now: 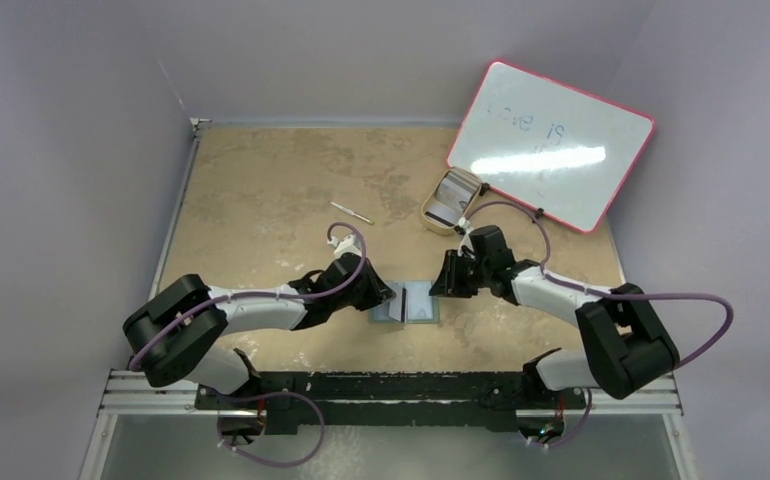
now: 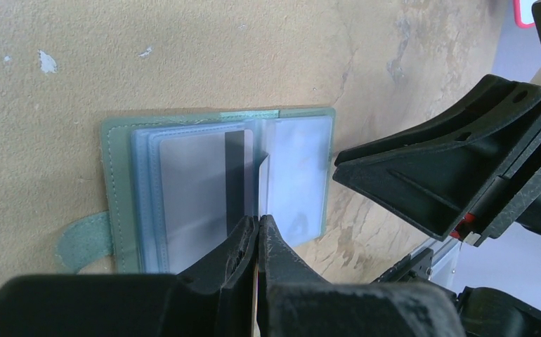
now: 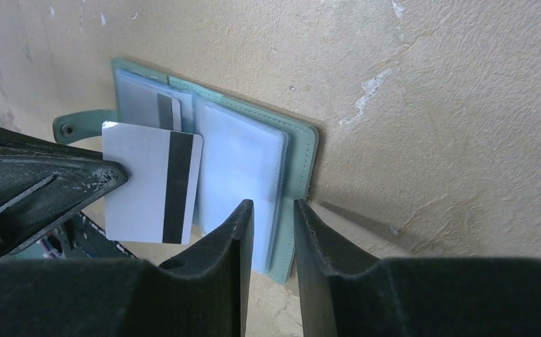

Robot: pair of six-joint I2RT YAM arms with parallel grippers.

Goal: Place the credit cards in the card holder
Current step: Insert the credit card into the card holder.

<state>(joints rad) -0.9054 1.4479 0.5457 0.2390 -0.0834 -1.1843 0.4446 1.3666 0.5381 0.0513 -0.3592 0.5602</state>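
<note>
1. Risk of misfeed: the credit card [image 3: 152, 182] is held on edge over the open card holder [image 3: 243, 151]. If its leading edge meets a pocket's clear face instead of the pocket mouth, it would probably skid along the plastic or bow.
2. Risk of a shifting holder: the card holder lies loose on the table [image 3: 429, 105]. Nothing visibly pins it, so a sideways push from the card could slide it or flip a page over.
3. Risk of collision: the two pincers hang near each other above the holder. A careless approach could knock the card askew in its grip.
4. Left pincer [image 2: 259, 223]: pressed together on the card's edge away from its dark band. The card projects beyond the tips, over the holder's centre fold.
5. Right pincer [image 3: 273, 210]: narrowly spread, with nothing between the tips. It hangs over the page away from the closing strap [image 3: 78, 126]; contact with the page cannot be judged.
6. Stored card [image 3: 157, 107]: lies in a pocket on the strap-side page.
</note>
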